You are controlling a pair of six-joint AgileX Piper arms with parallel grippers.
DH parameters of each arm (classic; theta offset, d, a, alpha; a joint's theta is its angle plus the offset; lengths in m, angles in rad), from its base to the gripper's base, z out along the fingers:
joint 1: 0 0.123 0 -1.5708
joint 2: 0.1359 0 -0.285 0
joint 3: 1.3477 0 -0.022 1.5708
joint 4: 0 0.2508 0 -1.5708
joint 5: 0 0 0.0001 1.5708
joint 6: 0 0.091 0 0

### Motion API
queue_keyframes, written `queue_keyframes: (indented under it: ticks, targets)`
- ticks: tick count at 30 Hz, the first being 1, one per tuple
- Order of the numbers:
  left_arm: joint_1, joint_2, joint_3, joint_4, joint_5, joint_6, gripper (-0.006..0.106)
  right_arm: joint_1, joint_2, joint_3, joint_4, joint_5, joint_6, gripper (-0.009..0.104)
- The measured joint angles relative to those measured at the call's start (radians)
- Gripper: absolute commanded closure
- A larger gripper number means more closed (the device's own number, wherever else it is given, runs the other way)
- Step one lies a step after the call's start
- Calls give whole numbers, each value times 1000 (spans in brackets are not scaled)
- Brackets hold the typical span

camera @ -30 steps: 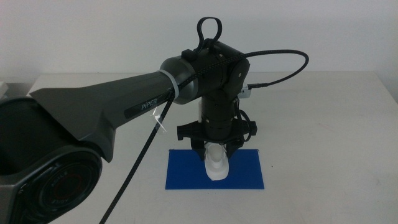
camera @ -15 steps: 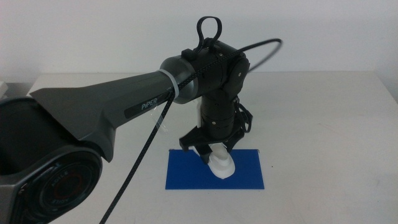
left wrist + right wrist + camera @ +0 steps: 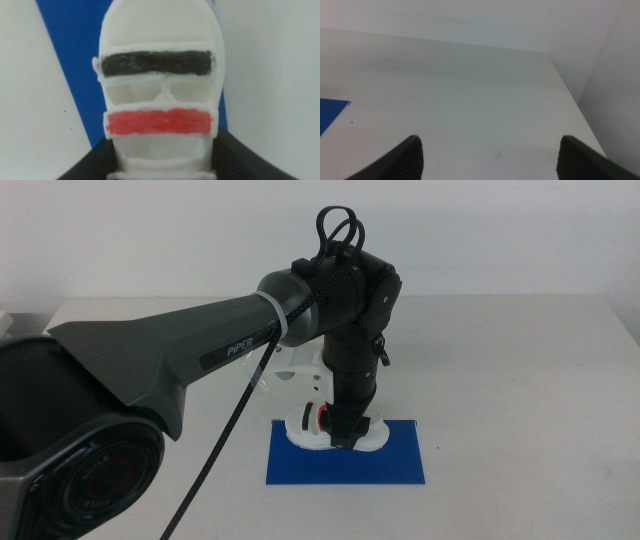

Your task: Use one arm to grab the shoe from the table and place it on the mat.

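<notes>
Your left arm [image 3: 200, 350] reached in over the white table [image 3: 520, 380] and its gripper [image 3: 345, 432] was down over the far edge of the blue mat [image 3: 345, 460], jaws closed on the shoe [image 3: 335, 432]. The shoe, a small white sandal, lay crosswise at the mat's back edge, partly over the blue and apparently overhanging toward the table; whether its sole was touching the mat could not be told. In the left wrist view the shoe [image 3: 159, 90] sat between the two dark jaws, gripped by its sides near the middle, its black and red straps facing the camera, with the mat [image 3: 75, 60] under part of it. That side grip probably kept the shoe level for setting down. Your right gripper [image 3: 490, 155] waited well apart over bare table, jaws wide and holding nothing.
</notes>
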Motion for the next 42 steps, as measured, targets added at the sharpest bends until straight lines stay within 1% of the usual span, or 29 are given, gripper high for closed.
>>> queue_keyframes:
  ticks: [23,26,27,29,30,31,42]
  targets:
    - [0,65,-2,-27,-3,-15,102,0,0,0,0,0,0,17]
    - [0,66,-5,-33,-2,-15,99,0,0,0,0,0,0,17]
    - [0,66,-6,-33,-2,-15,35,0,0,0,0,0,0,17]
    - [0,69,-6,-33,-3,-15,15,0,0,0,0,0,0,17]
    - [0,71,-6,-33,-3,-15,8,0,0,0,0,0,0,17]
    - [0,73,-6,-33,-4,-15,6,0,0,0,0,0,0,17]
    - [0,58,-6,-40,-4,-15,7,0,0,0,0,0,0,17]
